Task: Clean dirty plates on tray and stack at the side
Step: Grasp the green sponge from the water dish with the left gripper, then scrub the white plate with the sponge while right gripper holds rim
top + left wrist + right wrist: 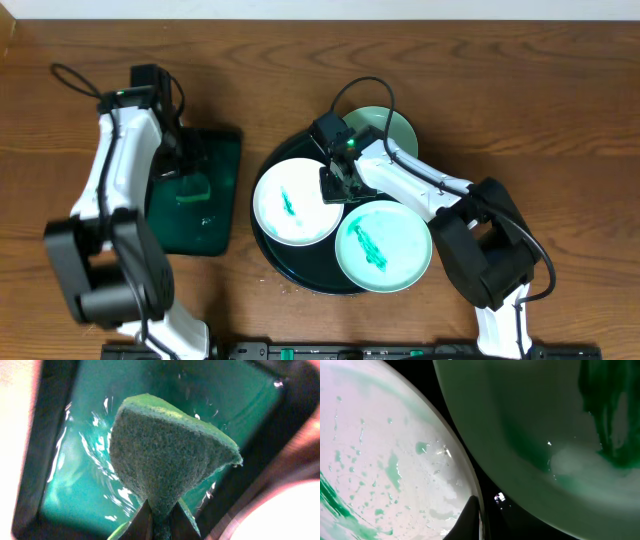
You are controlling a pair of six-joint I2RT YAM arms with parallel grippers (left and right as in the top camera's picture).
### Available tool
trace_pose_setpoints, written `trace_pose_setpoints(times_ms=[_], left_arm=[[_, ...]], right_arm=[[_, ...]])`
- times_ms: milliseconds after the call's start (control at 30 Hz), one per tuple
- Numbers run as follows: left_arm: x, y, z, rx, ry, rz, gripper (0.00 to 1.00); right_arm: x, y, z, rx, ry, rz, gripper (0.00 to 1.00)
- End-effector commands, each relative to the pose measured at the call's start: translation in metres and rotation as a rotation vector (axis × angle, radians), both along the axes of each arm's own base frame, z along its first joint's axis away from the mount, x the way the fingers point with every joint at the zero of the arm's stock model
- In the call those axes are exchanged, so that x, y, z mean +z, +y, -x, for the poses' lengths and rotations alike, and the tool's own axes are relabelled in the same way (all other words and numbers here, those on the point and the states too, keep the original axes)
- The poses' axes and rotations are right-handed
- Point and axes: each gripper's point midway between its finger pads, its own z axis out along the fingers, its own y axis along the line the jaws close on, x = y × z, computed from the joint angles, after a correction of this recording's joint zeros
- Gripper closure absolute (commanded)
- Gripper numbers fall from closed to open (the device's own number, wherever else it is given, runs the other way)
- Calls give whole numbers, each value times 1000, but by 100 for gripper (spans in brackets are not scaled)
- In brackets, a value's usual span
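The round black tray [300, 272] holds three plates. The left white plate [290, 203] [380, 460] and the front mint plate [383, 247] [530, 425] each carry a green smear. The back pale plate [390, 128] is partly hidden by my right arm. My right gripper [336, 187] [479, 525] is shut on the white plate's right rim. One finger lies inside the rim and the other is hidden. My left gripper [187, 169] [161, 521] is shut on a green sponge [170, 450], held over the wet dark green rectangular tray [226, 150] [235, 395].
The green rectangular tray stands left of the black tray, with bare wooden table [500, 90] all round. Small droplets lie on the wood in front of the black tray. My right arm's base [490, 250] stands just right of the tray.
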Motion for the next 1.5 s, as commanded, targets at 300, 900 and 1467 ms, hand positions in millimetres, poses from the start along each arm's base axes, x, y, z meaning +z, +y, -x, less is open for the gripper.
trace_pose_setpoints(times_ms=[300,900,1467], left_arm=[[-1,-92,29,100,73,45,93],[-95,-176,71,-13,116,54,93],[-83,-113,46,29,26,-229,93]], right_arm=[[-6,5,0,-6,53,-52,99],[-6,5,1,-10,66,-66,99],[-7,5,1,-10,67,-65,99]])
